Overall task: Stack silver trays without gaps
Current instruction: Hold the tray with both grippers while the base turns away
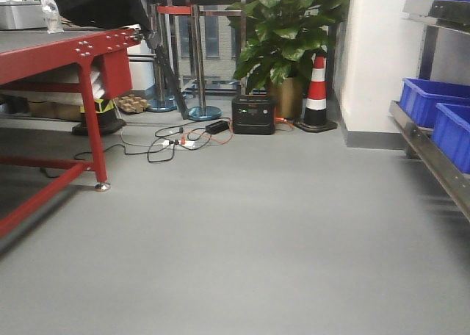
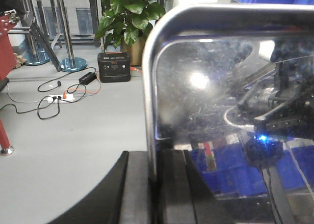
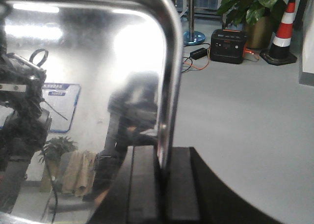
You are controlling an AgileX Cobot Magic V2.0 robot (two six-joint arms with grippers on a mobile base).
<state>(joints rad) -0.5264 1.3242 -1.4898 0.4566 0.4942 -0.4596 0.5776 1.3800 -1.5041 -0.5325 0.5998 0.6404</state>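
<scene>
A silver tray [image 2: 221, 101] fills the right side of the left wrist view, held up off the grey floor. Its rounded shiny rim [image 2: 151, 86] runs down between the black fingers [image 2: 137, 189] of my left gripper [image 2: 154, 184], which is shut on it. In the right wrist view a silver tray [image 3: 88, 62] with a mirror-like face fills the left side. My right gripper [image 3: 162, 184] is shut on its right-hand rim [image 3: 169, 86]. Whether both views show the same tray I cannot tell. In the front view neither the grippers nor a held tray appear.
A red-framed table [image 1: 88, 56] stands at the left. Blue bins [image 1: 440, 107] sit on a steel shelf [image 1: 433, 159] at the right. At the back are a potted plant [image 1: 286, 34], a traffic cone [image 1: 316, 92], a black power station [image 1: 253, 114], floor cables [image 1: 165, 140] and stanchion posts [image 1: 198, 63].
</scene>
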